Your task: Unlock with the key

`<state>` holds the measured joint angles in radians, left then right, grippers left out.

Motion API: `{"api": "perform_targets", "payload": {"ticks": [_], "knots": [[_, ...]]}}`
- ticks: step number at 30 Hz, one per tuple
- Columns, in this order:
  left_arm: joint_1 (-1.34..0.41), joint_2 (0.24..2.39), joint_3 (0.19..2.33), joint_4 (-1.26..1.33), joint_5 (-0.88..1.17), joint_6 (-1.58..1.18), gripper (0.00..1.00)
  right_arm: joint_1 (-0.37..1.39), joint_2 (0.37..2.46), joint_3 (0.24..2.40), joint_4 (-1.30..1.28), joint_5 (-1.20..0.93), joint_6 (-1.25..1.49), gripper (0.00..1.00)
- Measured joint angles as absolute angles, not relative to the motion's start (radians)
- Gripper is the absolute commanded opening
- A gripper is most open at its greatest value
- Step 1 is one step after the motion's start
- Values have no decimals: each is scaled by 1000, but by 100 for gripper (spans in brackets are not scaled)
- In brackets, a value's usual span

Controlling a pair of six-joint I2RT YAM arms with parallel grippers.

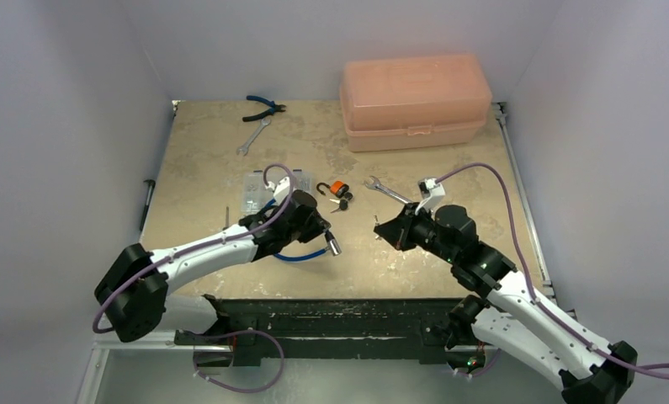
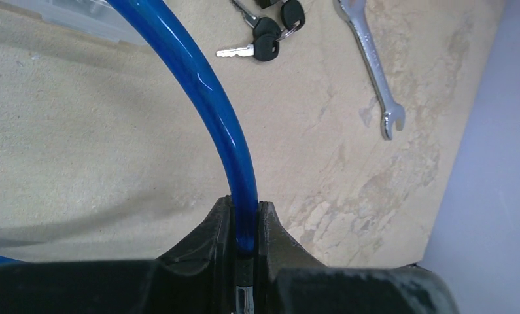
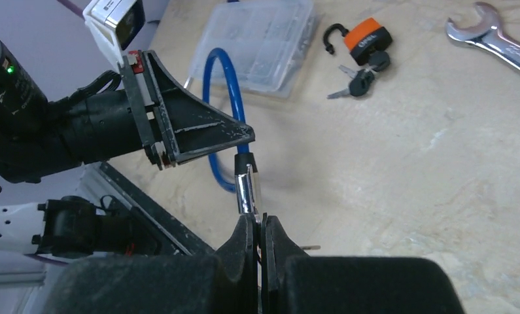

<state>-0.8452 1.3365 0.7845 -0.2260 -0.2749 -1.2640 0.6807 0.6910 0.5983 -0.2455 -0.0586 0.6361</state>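
Observation:
The key (image 2: 267,47) has a black head and lies bunched with a like one (image 3: 360,82) on the table beside the orange padlock (image 3: 365,38), whose shackle stands open (image 1: 337,188). Neither gripper touches them. My left gripper (image 2: 245,209) is shut on a blue lock cable (image 2: 205,85), held just above the table (image 1: 301,255). The cable's chrome end (image 3: 246,190) hangs below the left fingers. My right gripper (image 3: 261,219) is shut on a thin bare silver key, its tip still short of that chrome end. The same key sticks out to the right of the jaws.
A silver wrench (image 1: 388,192) lies right of the padlock. A clear plastic box (image 1: 255,192) sits behind the left gripper. A pink toolbox (image 1: 415,101), blue-handled pliers (image 1: 263,107) and another wrench (image 1: 252,136) are at the back. The table's black front rail (image 1: 331,311) runs below both grippers.

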Motion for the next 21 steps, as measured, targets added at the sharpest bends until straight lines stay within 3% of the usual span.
{"api": "perform_targets", "payload": {"ticks": [21], "knots": [[-720, 1169, 748, -195, -145, -1254, 0, 684, 851, 514, 18, -367, 728, 0]]}}
